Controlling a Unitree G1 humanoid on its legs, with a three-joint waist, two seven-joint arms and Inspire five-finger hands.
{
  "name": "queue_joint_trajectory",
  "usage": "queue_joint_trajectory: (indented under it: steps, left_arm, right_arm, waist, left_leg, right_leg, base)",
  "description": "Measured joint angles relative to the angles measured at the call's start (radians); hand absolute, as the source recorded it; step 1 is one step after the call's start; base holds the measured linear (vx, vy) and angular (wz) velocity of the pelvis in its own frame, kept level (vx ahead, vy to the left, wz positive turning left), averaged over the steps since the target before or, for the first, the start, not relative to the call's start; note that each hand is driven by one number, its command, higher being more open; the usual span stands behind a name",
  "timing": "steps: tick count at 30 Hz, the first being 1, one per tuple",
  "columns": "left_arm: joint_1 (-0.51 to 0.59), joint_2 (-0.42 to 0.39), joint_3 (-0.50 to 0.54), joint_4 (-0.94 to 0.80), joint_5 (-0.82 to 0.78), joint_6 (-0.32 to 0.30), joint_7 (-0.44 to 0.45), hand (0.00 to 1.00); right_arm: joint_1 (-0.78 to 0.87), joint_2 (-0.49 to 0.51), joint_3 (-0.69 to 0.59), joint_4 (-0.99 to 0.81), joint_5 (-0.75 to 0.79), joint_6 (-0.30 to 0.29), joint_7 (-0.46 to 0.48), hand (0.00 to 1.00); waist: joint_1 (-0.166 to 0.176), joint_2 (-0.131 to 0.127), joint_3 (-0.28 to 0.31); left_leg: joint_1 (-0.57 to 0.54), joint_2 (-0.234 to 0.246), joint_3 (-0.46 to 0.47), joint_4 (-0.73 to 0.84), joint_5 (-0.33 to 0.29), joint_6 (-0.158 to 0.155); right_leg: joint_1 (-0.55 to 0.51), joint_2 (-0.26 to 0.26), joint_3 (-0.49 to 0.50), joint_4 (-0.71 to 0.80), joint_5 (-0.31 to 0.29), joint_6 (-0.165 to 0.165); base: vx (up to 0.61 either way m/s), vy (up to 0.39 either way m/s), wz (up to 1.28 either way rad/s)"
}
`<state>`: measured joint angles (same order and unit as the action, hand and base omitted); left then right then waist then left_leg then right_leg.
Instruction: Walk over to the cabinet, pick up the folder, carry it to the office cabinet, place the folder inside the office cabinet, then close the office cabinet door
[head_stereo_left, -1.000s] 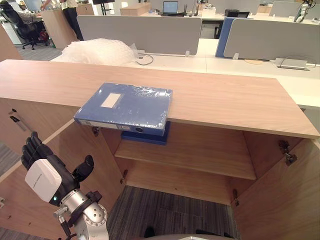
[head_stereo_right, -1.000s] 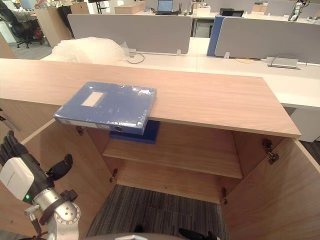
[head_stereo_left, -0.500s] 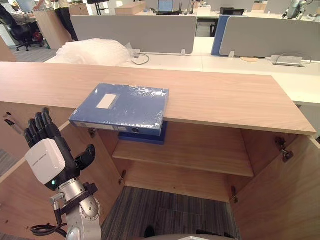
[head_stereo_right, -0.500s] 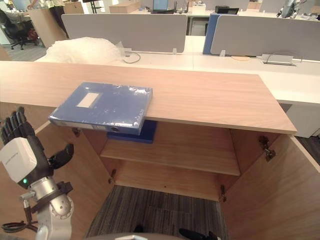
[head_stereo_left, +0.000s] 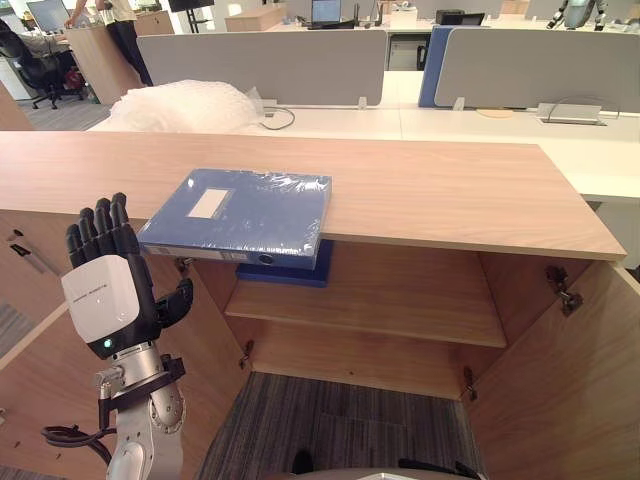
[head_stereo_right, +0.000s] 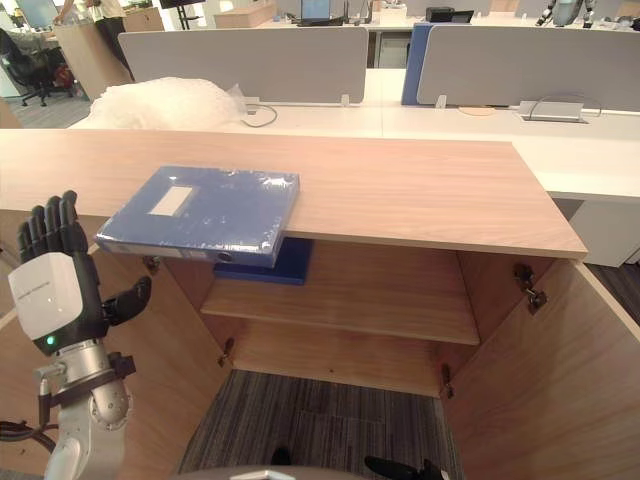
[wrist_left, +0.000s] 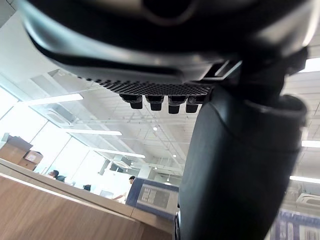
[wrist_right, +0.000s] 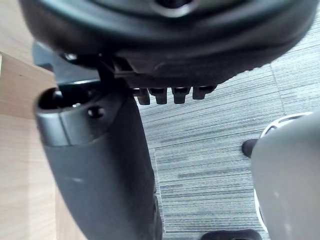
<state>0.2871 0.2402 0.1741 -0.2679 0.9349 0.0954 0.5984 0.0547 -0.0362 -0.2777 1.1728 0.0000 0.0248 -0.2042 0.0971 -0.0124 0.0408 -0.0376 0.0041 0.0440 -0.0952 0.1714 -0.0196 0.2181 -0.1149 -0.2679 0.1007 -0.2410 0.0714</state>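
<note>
Folder (head_stereo_left: 240, 212) lies flat on the surface (head_stereo_left: 430, 190), its front edge overhanging, likely easy to grip from below. Left hand (head_stereo_left: 100, 305) is up beside it, fingers straight, empty, not touching. Right hand (wrist_right: 95, 175) hangs low, relaxed, empty.

Blue shrink-wrapped folder (head_stereo_left: 240, 212) lies flat on wood cabinet (head_stereo_left: 430, 190) top, front edge overhanging, doors (head_stereo_left: 570, 400) open.

A blue folder (head_stereo_left: 240, 212) lay on the wooden cabinet (head_stereo_left: 430, 195) top, overhanging its front edge, while the left hand (head_stereo_left: 103, 300) hovered nearby, fingers (head_stereo_left: 100, 225) straight, touching nothing.
</note>
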Motion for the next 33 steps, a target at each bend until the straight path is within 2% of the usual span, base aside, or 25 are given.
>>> queue_joint_trajectory:
  steps: [7,13,16,25,33]
  left_arm:
    - [0.000,0.026,0.000,0.033,-0.001,0.000,-0.019,1.00]
    - [-0.039,0.047,-0.002,0.058,-0.001,-0.017,-0.029,1.00]
    - [-0.043,0.051,-0.002,0.061,-0.001,-0.022,-0.035,1.00]
    - [-0.067,0.089,-0.007,0.063,-0.001,-0.029,-0.043,1.00]
    - [-0.077,0.112,-0.073,0.102,-0.001,-0.053,-0.064,1.00]
  right_arm:
    - [-0.005,0.000,-0.008,0.000,0.000,0.001,0.003,1.00]
    - [-0.022,-0.001,-0.007,0.000,0.000,0.001,0.005,1.00]
    - [-0.023,0.000,-0.006,-0.001,0.000,0.002,0.005,1.00]
    - [-0.022,-0.002,-0.007,-0.002,0.000,0.002,0.005,1.00]
    - [-0.022,-0.002,-0.008,-0.006,0.000,0.004,0.005,1.00]
  waist:
    - [-0.002,-0.019,0.014]
    - [-0.008,0.010,0.028]
    - [-0.019,0.015,0.031]
    - [-0.025,0.016,0.032]
    - [-0.032,0.018,0.030]
  left_leg:
    - [0.006,-0.004,0.007,0.000,-0.007,-0.002]
    - [0.026,0.007,0.031,0.000,-0.016,-0.008]
    - [0.033,0.009,0.032,0.000,-0.018,-0.009]
    - [0.045,0.010,0.049,0.000,-0.033,-0.014]
    - [0.055,0.012,0.065,0.000,-0.039,-0.015]
  right_leg:
    - [0.010,-0.003,0.006,-0.013,0.001,0.001]
    - [0.018,0.001,0.031,-0.011,0.002,0.001]
    - [0.025,0.001,0.033,-0.011,0.002,0.001]
    - [0.029,-0.001,0.051,-0.012,0.002,0.001]
    - [0.029,-0.003,0.066,-0.010,0.002,0.001]
  base:
    - [0.03,-0.017,-0.03]
    - [-0.01,-0.003,-0.12]
    - [0.00,0.000,0.00]
    - [-0.01,0.016,-0.06]
    - [0.00,0.015,-0.05]
